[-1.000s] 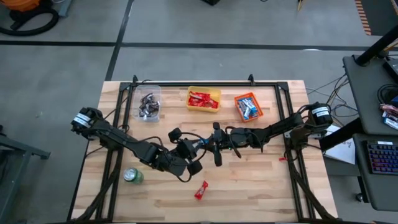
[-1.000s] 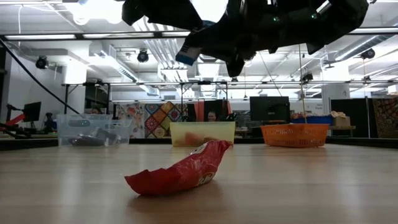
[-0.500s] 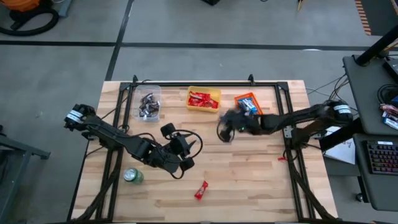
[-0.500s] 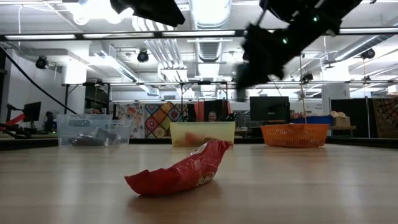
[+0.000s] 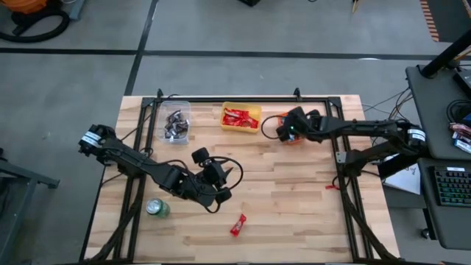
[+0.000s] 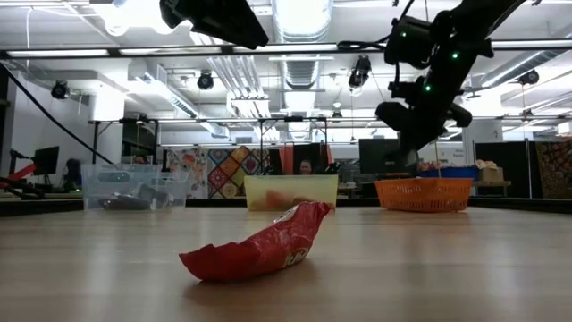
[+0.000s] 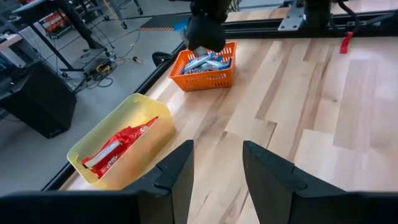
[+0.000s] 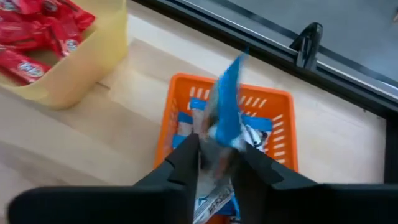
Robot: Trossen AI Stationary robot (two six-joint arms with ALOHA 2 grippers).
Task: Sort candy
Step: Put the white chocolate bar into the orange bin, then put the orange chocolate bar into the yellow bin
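Observation:
My right gripper (image 5: 287,132) (image 8: 219,158) hovers over the orange basket (image 5: 300,135) (image 8: 281,134) at the table's far right and is shut on a light blue-and-white candy (image 8: 227,102). More blue candies lie in that basket. My left gripper (image 5: 224,184) (image 7: 217,163) is open and empty above the table's middle. One red candy (image 5: 238,224) (image 6: 259,249) lies flat on the wood near the table's near edge. Red candies fill the yellow bin (image 5: 241,118) (image 7: 112,152). Dark brown candies sit in the clear bin (image 5: 176,124). My right gripper pinches the blue-and-white candy between its two fingers (image 8: 186,160), at the wrapper's lower part (image 8: 217,134). The rest of the wrapper sticks out beyond the fingertips. The candy is lifted clear, above the orange basket.
A round green can (image 5: 157,208) stands near the table's near left corner, beside my left arm. The three bins line the far edge. Black rails frame the table (image 5: 346,221). Bare wood lies around the red candy and to the right.
My right gripper has swung from the table's middle toward the far right edge and now hangs over the orange basket, carrying the blue candy. My left gripper has drawn back a little toward the left from where the two met.

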